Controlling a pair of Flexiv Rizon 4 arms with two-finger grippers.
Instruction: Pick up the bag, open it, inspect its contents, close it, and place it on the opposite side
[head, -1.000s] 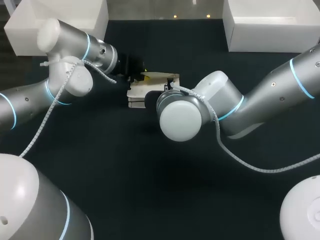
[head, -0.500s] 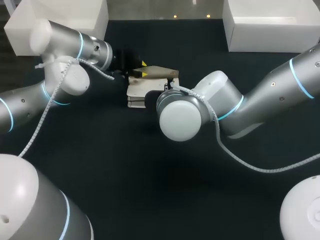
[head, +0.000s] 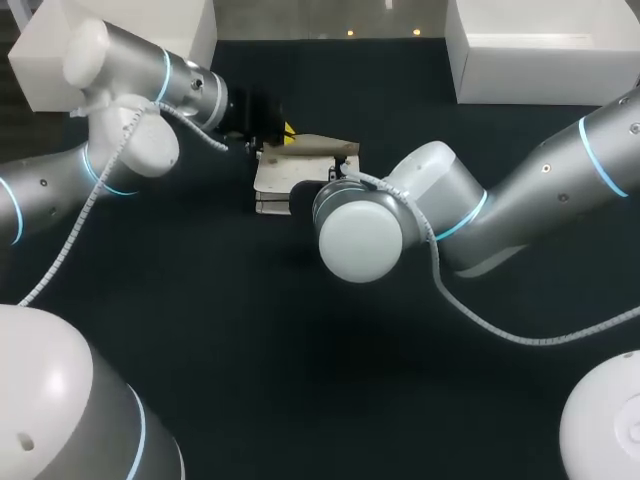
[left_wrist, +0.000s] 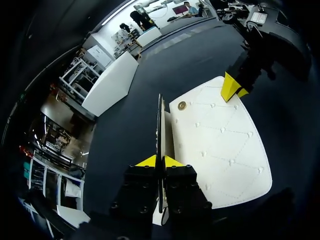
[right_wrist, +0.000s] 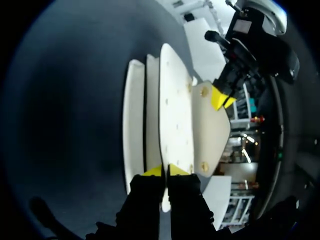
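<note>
Dark table (head: 200, 330), cream bag (head: 280, 185) mid-scene. The left fingers (left_wrist: 148, 161) clamp its flap (head: 325, 143), and the right fingers (right_wrist: 153, 171) clamp its body. Best to lift that flap slowly, body held firm.

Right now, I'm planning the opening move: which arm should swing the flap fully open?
Left. The left hand is shut on the edge of the flap, lifted off the bag, while the right hand clamps the bag's body and seems best kept there as anchor.

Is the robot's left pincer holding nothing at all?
No, the left pincer's two yellow tips squeeze the thin flap edge of the white quilted bag from both sides.
</note>
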